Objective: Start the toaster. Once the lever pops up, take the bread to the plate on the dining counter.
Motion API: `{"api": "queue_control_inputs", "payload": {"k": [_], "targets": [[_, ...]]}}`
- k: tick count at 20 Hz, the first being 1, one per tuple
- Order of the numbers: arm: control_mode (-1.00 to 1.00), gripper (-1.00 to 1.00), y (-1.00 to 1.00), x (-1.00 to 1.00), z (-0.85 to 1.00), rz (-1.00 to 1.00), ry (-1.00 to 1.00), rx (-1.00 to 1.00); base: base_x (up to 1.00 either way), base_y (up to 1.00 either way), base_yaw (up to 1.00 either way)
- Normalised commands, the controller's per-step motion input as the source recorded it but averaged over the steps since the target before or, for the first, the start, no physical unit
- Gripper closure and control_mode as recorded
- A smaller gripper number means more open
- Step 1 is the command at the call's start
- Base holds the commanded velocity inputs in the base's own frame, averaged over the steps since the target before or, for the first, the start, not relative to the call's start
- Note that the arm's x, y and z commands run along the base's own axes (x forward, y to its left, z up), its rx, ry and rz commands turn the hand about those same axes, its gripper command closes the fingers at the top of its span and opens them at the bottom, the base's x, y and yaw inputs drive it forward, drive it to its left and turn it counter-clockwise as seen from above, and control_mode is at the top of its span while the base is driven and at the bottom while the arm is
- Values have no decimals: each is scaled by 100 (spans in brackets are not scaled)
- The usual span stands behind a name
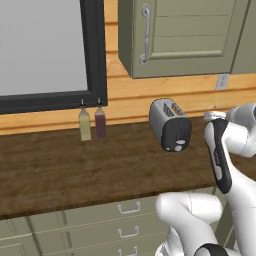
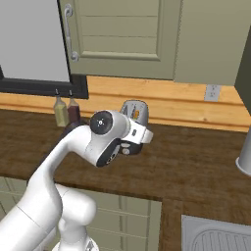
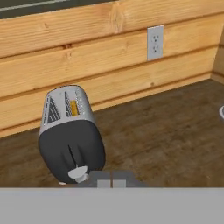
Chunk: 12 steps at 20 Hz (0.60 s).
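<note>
The silver-grey toaster (image 3: 65, 116) stands on the dark wood worktop (image 3: 166, 131) against the plank wall, its black end panel (image 3: 72, 148) turned toward me. An orange edge of the bread (image 3: 74, 107) shows in its right slot. The lever is hard to pick out on the black panel; a thin vertical slot (image 3: 70, 154) runs above the light round knob (image 3: 78, 173). My gripper (image 3: 111, 178) is shut with nothing in it, its tips low and just right of that knob. In the right base view my hand covers the front of the toaster (image 2: 134, 109). The plate and the dining counter are out of view.
Two small bottles (image 1: 85, 125) (image 1: 100, 123) stand left of the toaster (image 1: 170, 125) under a dark-framed window (image 1: 45, 45). Grey-green wall cabinets (image 1: 190, 35) hang above. A wall socket (image 3: 155, 42) sits to the right. A sink (image 2: 215, 238) lies at the near right.
</note>
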Motion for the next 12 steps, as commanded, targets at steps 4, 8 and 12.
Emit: {"api": "queue_control_inputs", "payload": {"k": [4,8,12], "targets": [[-100,100,5,-9,4,4,-2,28,0,0,0],[-100,-100,0,0,0,0,0,0,0,0,0],[-100,-100,0,0,0,0,0,0,0,0,0]]}}
